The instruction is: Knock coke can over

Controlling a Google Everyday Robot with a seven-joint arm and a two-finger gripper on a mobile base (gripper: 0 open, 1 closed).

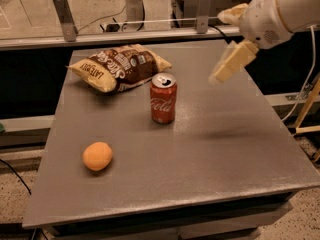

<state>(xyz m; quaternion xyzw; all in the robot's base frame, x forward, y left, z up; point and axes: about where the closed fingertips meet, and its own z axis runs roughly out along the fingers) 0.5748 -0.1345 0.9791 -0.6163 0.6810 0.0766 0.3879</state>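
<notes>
Your gripper [231, 63], a pale, blocky cream piece on a rounded white wrist, hangs above the table's far right part, holding nothing; it is spread wide. The coke can [163, 98], a glossy red cylinder with a silver top, stands upright near the middle of the matte grey table [225, 154], to the gripper's left. A crinkled chip bag [120, 66] lies just behind it, and a round orange fruit [97, 156] sits front left.

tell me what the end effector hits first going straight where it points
Likely the grey table just right of the coke can; the end effector hangs upper right, aimed down-left at the can, though depth is unclear.
</notes>
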